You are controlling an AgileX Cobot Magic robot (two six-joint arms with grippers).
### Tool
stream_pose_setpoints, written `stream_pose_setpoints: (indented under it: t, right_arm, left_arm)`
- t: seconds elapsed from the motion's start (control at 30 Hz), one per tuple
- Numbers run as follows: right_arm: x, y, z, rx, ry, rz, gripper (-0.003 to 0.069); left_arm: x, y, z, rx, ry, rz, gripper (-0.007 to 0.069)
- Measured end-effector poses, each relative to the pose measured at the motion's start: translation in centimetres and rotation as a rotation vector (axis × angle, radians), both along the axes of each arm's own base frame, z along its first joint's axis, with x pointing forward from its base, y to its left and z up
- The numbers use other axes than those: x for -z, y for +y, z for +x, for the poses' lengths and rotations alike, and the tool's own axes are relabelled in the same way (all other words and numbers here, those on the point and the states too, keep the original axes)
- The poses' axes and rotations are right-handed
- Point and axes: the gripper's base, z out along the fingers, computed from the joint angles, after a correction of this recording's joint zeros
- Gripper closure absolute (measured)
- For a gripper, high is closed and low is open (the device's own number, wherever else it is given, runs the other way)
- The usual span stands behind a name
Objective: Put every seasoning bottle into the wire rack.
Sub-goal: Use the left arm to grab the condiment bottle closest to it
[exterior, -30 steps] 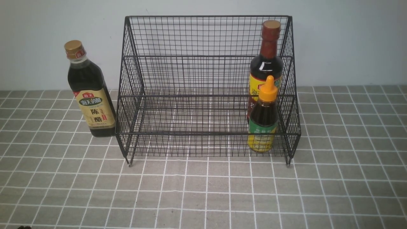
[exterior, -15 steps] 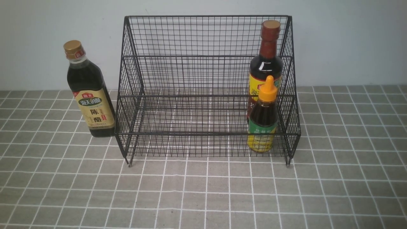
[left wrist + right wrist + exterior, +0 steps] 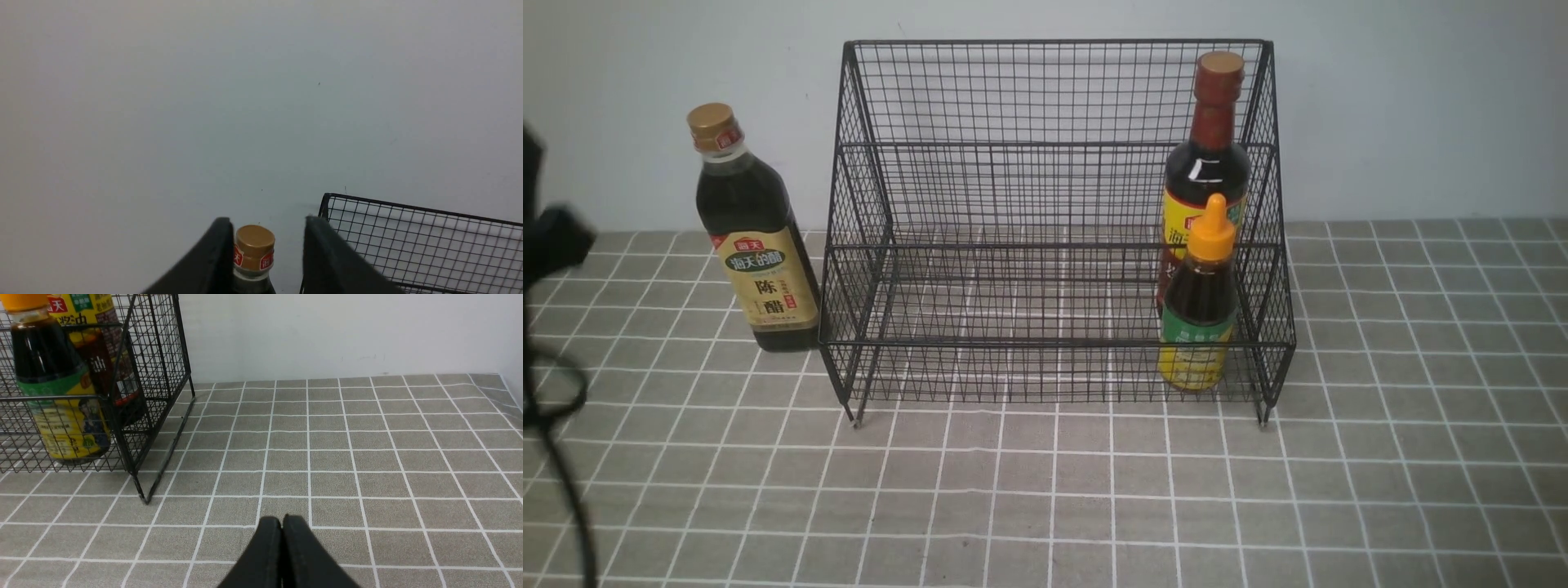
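A tall seasoning bottle with a gold cap and tan label (image 3: 758,253) stands on the table just left of the black wire rack (image 3: 1045,343). The tall bottle with the brown-red neck (image 3: 1205,163) stands on the rack's floor at the right. In front of it is the small orange-nozzle bottle (image 3: 1201,314). My left arm (image 3: 551,241) is a blurred dark shape at the far left edge, well short of the gold-cap bottle. My left gripper (image 3: 265,230) is open, with the gold cap (image 3: 254,245) framed between its fingers farther off. My right gripper (image 3: 282,520) is shut and empty over the table.
A grey cloth with a white grid (image 3: 1045,506) covers the table, and a plain pale wall stands close behind. The rack's right side (image 3: 130,457) and both racked bottles show in the right wrist view. A black cable (image 3: 564,474) hangs at the front left edge.
My left arm has come into the front view at the left edge, blurred by motion. The bottles and the rack have not moved.
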Motion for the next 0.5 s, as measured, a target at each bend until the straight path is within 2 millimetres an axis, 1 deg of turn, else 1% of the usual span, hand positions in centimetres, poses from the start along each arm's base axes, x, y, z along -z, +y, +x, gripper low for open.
stream_pose_setpoints:
  t: [0.07,0.1,0.13,0.17,0.23,0.33,0.37,0.43,0.47,0.5]
  right_arm:
    - [0.0,0.0,0.0,0.0,0.0,0.0,0.0672]
    - [0.0,0.0,0.0,0.0,0.0,0.0,0.0672]
    - [0.0,0.0,0.0,0.0,0.0,0.0,0.0672]
    - [0.0,0.0,0.0,0.0,0.001,0.0,0.0672]
    - [0.0,0.0,0.0,0.0,0.001,0.0,0.0672]
    - [0.0,0.0,0.0,0.0,0.001,0.0,0.0672]
    - [0.0,0.0,0.0,0.0,0.001,0.0,0.0672]
    - [0.0,0.0,0.0,0.0,0.001,0.0,0.0672]
    - [0.0,0.0,0.0,0.0,0.001,0.0,0.0672]
    - [0.0,0.0,0.0,0.0,0.001,0.0,0.0672]
  left_arm:
    - [-0.3,-0.1,1.8,0.0,0.019,0.001,0.0268]
    - [-0.1,-0.2,2.6,0.0,0.037,0.002,0.0234]
    - [-0.1,-0.2,3.5,0.0,0.044,0.003,0.0209]
    - [0.4,-0.3,5.3,0.0,0.078,0.005,0.0139]
    - [0.9,-0.5,7.4,0.0,0.108,0.007,0.0086]
    - [1.7,-0.6,9.3,-0.001,0.139,0.009,0.006]
    - [1.7,-0.6,9.5,-0.001,0.137,0.009,0.006]
    - [2.6,-0.7,11.7,-0.004,0.155,0.013,0.005]
    - [2.5,-0.7,11.8,-0.004,0.151,0.014,0.005]
    - [3.0,-0.7,12.5,-0.005,0.16,0.017,0.005]
